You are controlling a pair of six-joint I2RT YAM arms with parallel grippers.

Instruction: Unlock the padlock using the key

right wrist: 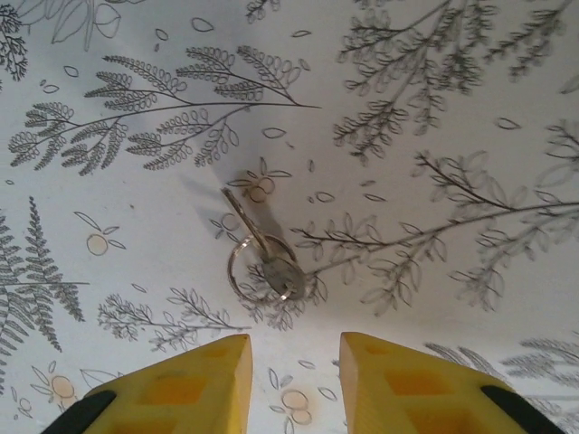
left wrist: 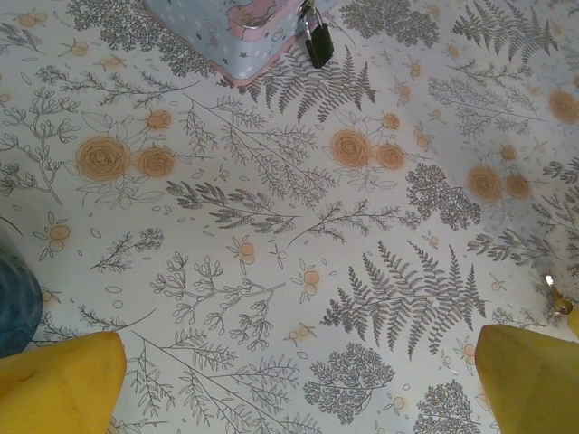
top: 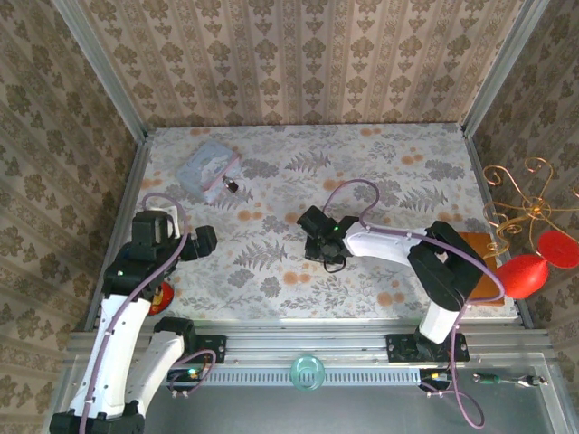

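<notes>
The small dark padlock [top: 232,185] with its thin silvery shackle lies at the corner of a bluish box at the back left; in the left wrist view the padlock [left wrist: 316,38] sits at the top edge. The grey key [right wrist: 261,250] lies flat on the cloth on a thin wire ring, just ahead of my right gripper [right wrist: 294,362], whose yellow fingers stand apart with nothing between them. From above, the right gripper [top: 327,253] hovers mid-table. My left gripper [left wrist: 298,380] is open wide, well short of the padlock, and holds nothing.
A floral cloth [top: 389,199] covers the table, walled by patterned panels. A red bulb-shaped object [top: 523,274] and a gold wire stand [top: 520,203] sit at the right edge. A red item [top: 165,295] lies beside the left arm.
</notes>
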